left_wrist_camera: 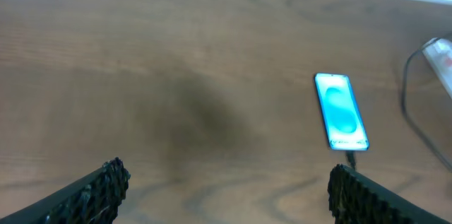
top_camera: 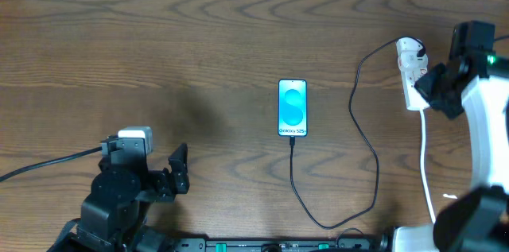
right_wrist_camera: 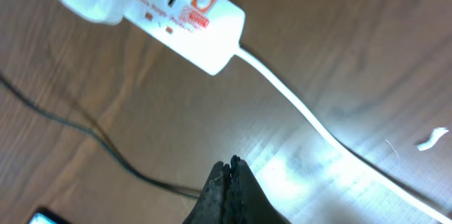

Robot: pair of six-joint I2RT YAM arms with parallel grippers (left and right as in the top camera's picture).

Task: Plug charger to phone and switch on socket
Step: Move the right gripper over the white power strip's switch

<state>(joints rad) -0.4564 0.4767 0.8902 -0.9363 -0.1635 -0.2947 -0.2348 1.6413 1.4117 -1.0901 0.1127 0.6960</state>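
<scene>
Phone (top_camera: 293, 108) lies flat near the middle of a brown wooden table (top_camera: 159, 45), screen up and lit bright blue, its long side running away from the robot. Charger (top_camera: 292, 164), a thin black cable, meets the phone's near short edge with its small plug tip touching there. In the overhead and left wrist views the tip looks seated in the port, though it is too small to be sure. From the phone the cable runs toward the robot and curves round to the right. It then climbs back up the table in a long loop to a white adapter (top_camera: 409, 46) plugged in at the far end of the socket (top_camera: 413, 85). The socket is a small white strip lying well to the right of the phone, with orange-red marks on its top face; whether its switch is on cannot be told. A thicker white cord (top_camera: 427, 164) leaves its near end and runs toward the robot.

Right gripper (right_wrist_camera: 230, 174) has its two fingers pressed together, holding nothing. It hangs just beside the near end of the socket, apart from it in the wrist view. Left gripper (left_wrist_camera: 229, 192) sits at the near left of the table, well apart from the phone, its fingers spread wide and holding nothing
</scene>
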